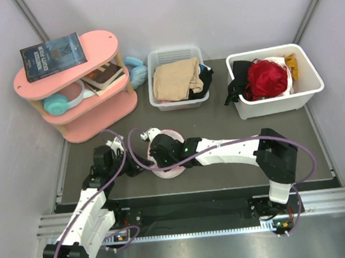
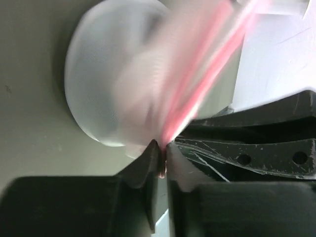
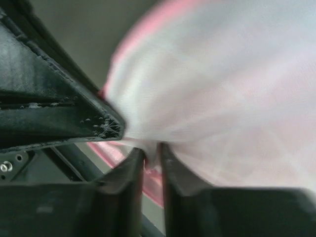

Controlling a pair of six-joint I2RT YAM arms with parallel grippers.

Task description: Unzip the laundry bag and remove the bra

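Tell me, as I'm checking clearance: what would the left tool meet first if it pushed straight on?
The bag: the left tool is shut on its pink trim, and the blurred mesh lies right ahead, probably before anything else.

pale walls (image 1: 180, 13), grey table (image 1: 220, 126), pink shelf (image 1: 102, 46)

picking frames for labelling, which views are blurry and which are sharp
Top external: sharp, evenly lit, no glare. Left wrist: the laundry bag is smeared by motion blur, its pink trim streaked, while the right gripper is crisp. Right wrist: same, mesh blurred, left gripper sharp.
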